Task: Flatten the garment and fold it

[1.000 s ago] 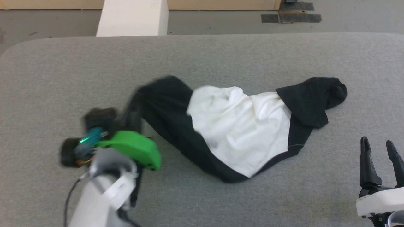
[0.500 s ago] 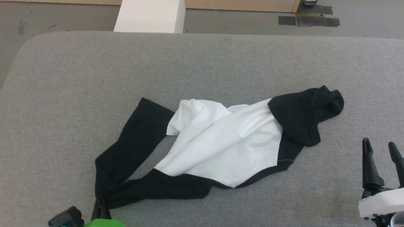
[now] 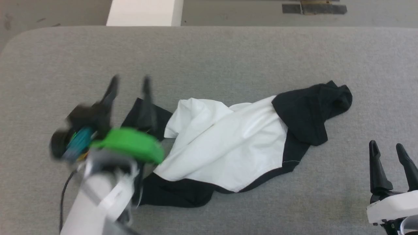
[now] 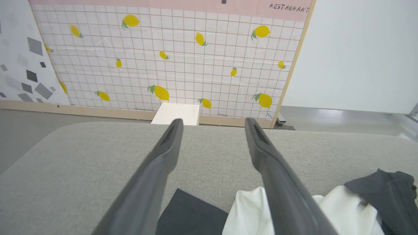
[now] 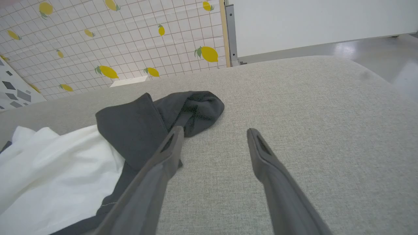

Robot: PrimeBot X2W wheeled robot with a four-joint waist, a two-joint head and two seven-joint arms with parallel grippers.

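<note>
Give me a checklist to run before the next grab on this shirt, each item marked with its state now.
1. Left gripper open and empty: ok; fingers apart, nothing between them.
2. Right gripper open and empty: ok; it is near the crumpled black sleeve.
3. Garment wholly on the table: ok.
4. Garment flat: not ok; the white body is wrinkled, one edge is folded over and the sleeve is bunched.
5. How the near-left black part lies: cannot tell; the left arm covers some of it in the head view.
</note>
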